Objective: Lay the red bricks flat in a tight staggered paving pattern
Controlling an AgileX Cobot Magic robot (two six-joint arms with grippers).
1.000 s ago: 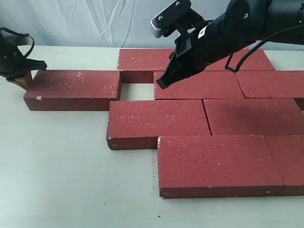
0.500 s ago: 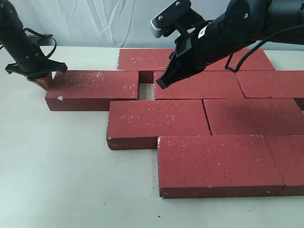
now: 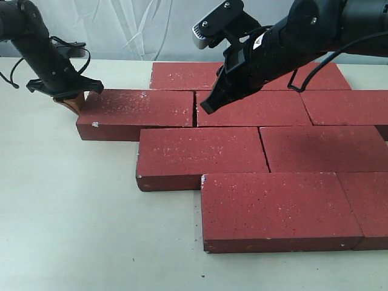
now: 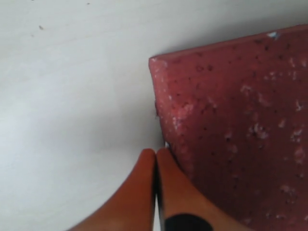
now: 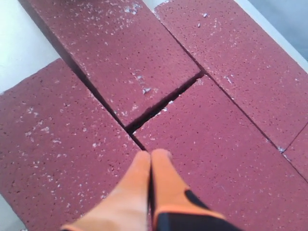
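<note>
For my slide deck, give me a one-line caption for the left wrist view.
Closed orange tool at the end of a speckled red brick on a pale table.

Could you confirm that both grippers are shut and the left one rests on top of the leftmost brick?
The right gripper and left gripper are shut, but the left sits at the outer end of the leftmost brick, not on top; the left wrist view shows it.
</note>
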